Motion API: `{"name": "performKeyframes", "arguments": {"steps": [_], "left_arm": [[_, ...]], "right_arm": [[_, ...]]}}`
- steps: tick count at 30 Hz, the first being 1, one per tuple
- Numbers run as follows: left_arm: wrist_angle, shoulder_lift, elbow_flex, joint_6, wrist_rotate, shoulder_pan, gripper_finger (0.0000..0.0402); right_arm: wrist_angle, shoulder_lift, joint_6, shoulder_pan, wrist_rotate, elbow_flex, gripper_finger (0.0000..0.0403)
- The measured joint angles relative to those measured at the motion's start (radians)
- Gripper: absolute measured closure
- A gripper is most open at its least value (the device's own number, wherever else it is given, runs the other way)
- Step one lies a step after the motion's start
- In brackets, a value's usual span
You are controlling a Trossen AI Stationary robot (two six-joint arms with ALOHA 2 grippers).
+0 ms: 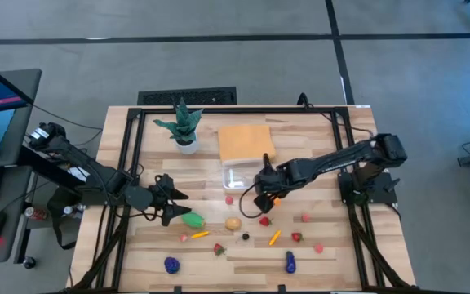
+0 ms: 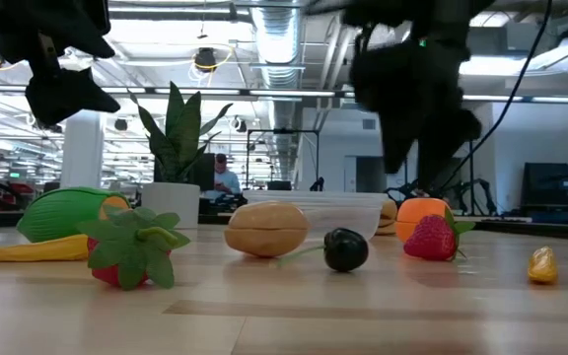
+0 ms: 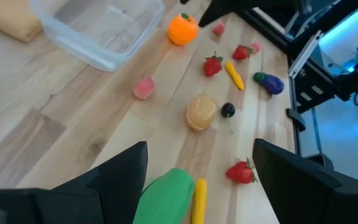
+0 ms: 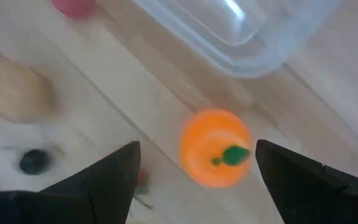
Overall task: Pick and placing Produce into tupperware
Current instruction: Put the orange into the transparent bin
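Produce [image 3: 201,112] beside tupperware [image 3: 98,28], plant [image 1: 183,124] behind

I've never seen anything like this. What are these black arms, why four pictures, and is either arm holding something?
Two robot arms share one table. One picture looks down from above, one looks level across the tabletop, and two come from cameras on the wrists. Toy produce is scattered beside a clear tupperware, an orange cloth and a potted plant. The right gripper hangs open over a small orange fruit, holding nothing. The left gripper, also open and empty, hovers above a green vegetable.
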Motion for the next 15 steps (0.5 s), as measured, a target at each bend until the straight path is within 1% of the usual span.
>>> {"name": "performKeyframes", "arguments": {"steps": [1, 3, 5, 8, 10, 12, 14, 15], "left_arm": [[0.002, 0.0, 0.0, -0.001, -0.001, 0.0, 0.012], [-0.004, 0.0, 0.0, -0.007, -0.001, 0.0, 0.012], [-0.001, -0.001, 0.0, -0.01, -0.002, 0.0, 0.012], [-0.015, -0.003, 0.0, -0.019, -0.002, 0.0, 0.012], [-0.01, 0.002, 0.0, -0.024, -0.002, 0.0, 0.012], [-0.026, -0.001, -0.001, -0.028, -0.001, 0.0, 0.012], [-0.019, 0.0, 0.0, -0.032, -0.001, 0.0, 0.012], [-0.026, 0.0, 0.0, -0.033, 0.0, 0.0, 0.012]], "right_arm": [[-0.037, 0.004, 0.0, 0.001, 0.001, -0.004, 0.009], [0.0, 0.028, 0.002, 0.0, -0.001, 0.007, 0.009], [-0.029, 0.034, -0.001, 0.0, -0.001, 0.005, 0.009], [0.004, 0.053, 0.0, 0.0, -0.003, 0.013, 0.009], [-0.017, 0.053, -0.003, 0.0, -0.002, 0.009, 0.009], [0.015, 0.069, -0.001, 0.0, -0.004, 0.014, 0.009], [-0.024, 0.07, -0.005, 0.001, -0.008, 0.008, 0.009], [-0.005, 0.077, -0.005, 0.001, -0.011, 0.01, 0.009]]}}
